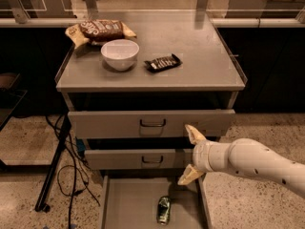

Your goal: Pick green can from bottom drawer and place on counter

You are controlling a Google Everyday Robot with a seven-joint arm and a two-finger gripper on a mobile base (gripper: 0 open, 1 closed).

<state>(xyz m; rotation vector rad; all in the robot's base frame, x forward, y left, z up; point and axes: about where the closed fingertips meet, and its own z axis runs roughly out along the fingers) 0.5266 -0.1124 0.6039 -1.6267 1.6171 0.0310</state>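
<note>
The green can (164,210) lies on its side on the floor of the open bottom drawer (128,204), near the frame's lower edge. My gripper (189,155) is on a white arm coming in from the right. It hangs open in front of the middle drawer's right end, above and right of the can, not touching it. One fingertip (190,132) points up-left, the other points down-left. The counter (200,56) is the grey cabinet top above.
On the counter stand a white bowl (120,54), a black snack bar wrapper (163,62) and a chip bag (100,31). The two upper drawers (152,124) are closed or nearly so. A black stand and cables (59,161) are on the floor at left.
</note>
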